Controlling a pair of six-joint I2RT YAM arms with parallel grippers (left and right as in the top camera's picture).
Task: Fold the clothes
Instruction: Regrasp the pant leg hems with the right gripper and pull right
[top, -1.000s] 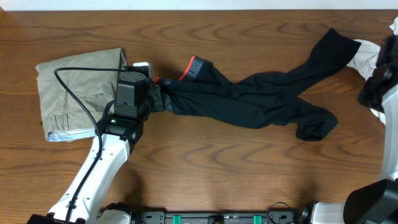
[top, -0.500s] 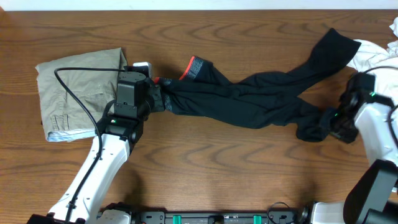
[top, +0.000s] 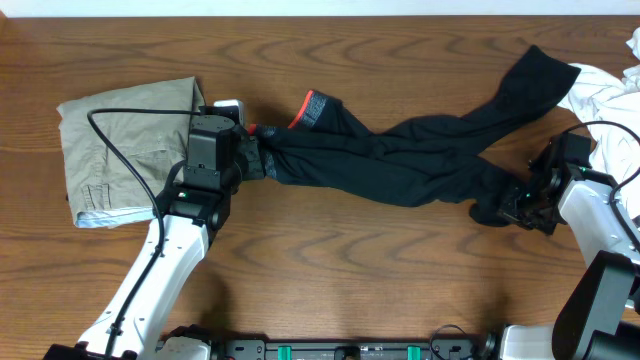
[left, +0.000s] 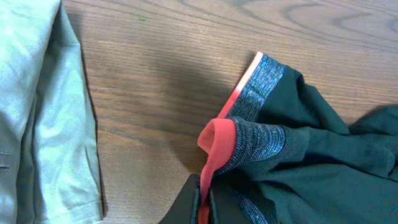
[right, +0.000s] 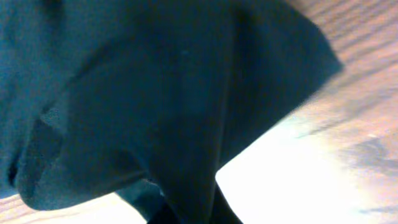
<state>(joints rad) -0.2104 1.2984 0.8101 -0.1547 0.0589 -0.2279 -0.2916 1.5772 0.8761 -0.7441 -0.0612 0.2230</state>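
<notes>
At the far left of the table (top: 340, 290) lie the khaki trousers (top: 120, 150), folded into a flat block, just beside my left claw (top: 252, 160). That claw is pinched tight on the black leggings (top: 400, 170) at the waistband (left: 258, 84). The wrist view shows the coral-red edge bunched between my fingertips, with the grey heathered band curling away over the wood.

From there the leggings run rightward across the middle of the table as a twisted, rumpled rope of matte black cloth. They split into two legs: one points up toward the far right corner, the other ends low on the right. My right claw (top: 505, 208) is clamped shut at that lower leg end, and black fabric fills its wrist view. Beyond it a white garment (top: 605, 100) is heaped at the right edge, touching the upper leg.

I judge the leggings light, limp and stretchy, likely to sag and slide on the wood. The two ends, band and cuff, look like the sensible holds for pulling them straight.
</notes>
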